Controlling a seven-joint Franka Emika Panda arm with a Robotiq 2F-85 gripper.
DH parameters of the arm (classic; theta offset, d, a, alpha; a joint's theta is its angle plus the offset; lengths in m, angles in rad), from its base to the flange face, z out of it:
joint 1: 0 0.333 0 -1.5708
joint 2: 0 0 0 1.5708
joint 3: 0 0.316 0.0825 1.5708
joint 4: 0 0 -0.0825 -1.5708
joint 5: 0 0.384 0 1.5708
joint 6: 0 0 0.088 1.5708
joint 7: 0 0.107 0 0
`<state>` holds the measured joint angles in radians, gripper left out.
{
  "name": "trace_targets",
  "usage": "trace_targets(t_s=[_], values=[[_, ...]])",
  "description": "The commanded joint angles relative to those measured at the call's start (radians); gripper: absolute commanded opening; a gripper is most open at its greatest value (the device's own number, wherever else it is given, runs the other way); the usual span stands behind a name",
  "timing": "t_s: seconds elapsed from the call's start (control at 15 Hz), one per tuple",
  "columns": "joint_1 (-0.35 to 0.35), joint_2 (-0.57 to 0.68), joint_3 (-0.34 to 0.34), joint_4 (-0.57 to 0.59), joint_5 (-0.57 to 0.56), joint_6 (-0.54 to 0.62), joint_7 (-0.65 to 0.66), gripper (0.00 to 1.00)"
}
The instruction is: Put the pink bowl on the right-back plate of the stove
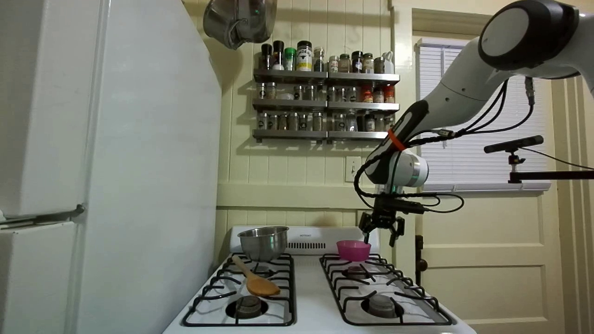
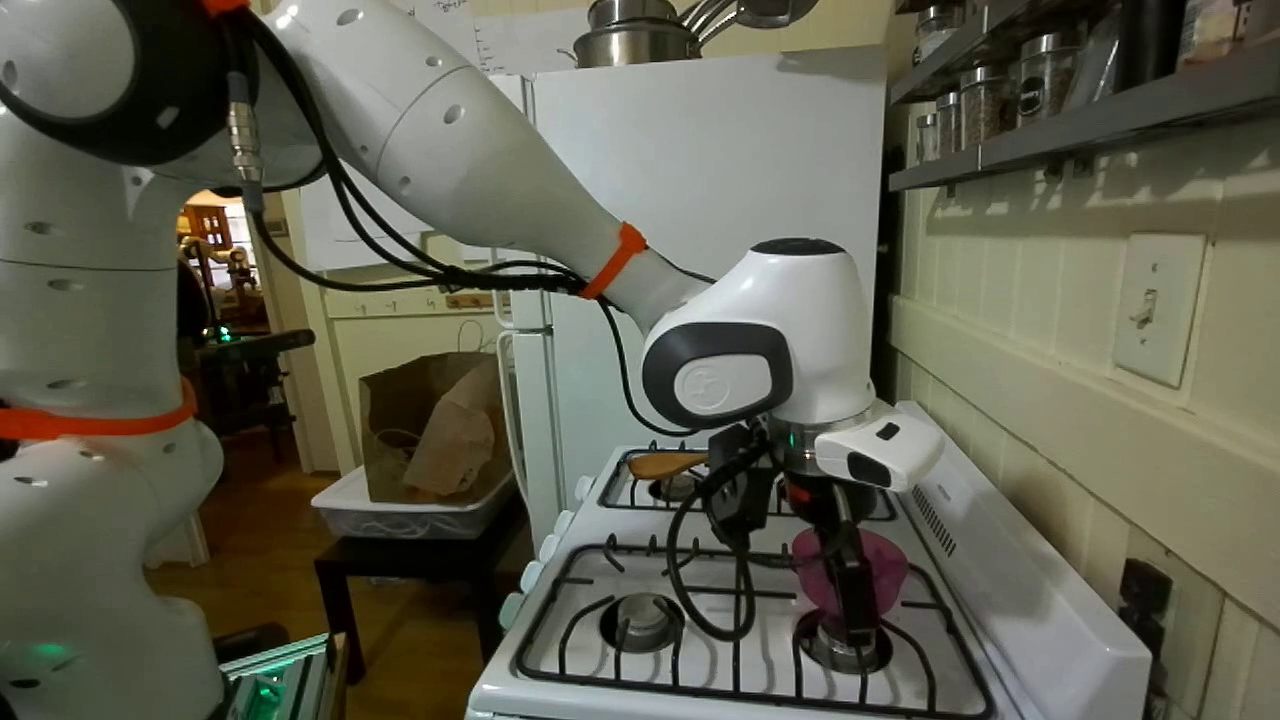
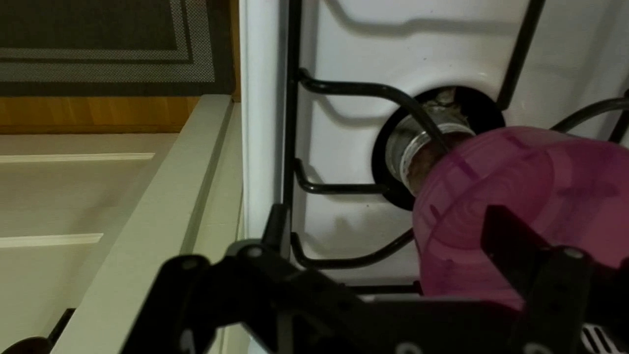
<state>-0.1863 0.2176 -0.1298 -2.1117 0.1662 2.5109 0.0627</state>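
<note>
The pink bowl (image 1: 352,252) appears to sit upright at the back of the right-back plate (image 1: 326,270) of the white stove (image 1: 307,297). In an exterior view the bowl (image 2: 888,568) is partly behind my gripper. My gripper (image 1: 380,240) is open above the bowl's right side. In the wrist view the open jaws (image 3: 385,212) show one finger over the bowl's (image 3: 457,216) interior and the other outside it, past the grate's outer bar. Nothing is held. Whether the finger touches the bowl is unclear.
A silver metal pot (image 1: 265,244) stands on the left-back grate. A wooden spoon (image 1: 262,286) lies across the left grates. The white fridge (image 1: 153,162) rises on the left. Spice shelves (image 1: 292,105) hang on the wall, above the stove's low back panel (image 2: 1040,590).
</note>
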Motion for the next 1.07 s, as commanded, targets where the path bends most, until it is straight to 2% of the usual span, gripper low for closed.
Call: trace_targets(t_s=[0.0, 0.33, 1.0], values=[[0.004, 0.028, 0.006, 0.004, 0.036, 0.049, 0.0, 1.0], [0.001, 0.051, 0.023, 0.007, 0.063, 0.072, -0.011, 1.0], [0.004, 0.05, 0.022, 0.023, 0.049, -0.066, 0.004, 1.0]])
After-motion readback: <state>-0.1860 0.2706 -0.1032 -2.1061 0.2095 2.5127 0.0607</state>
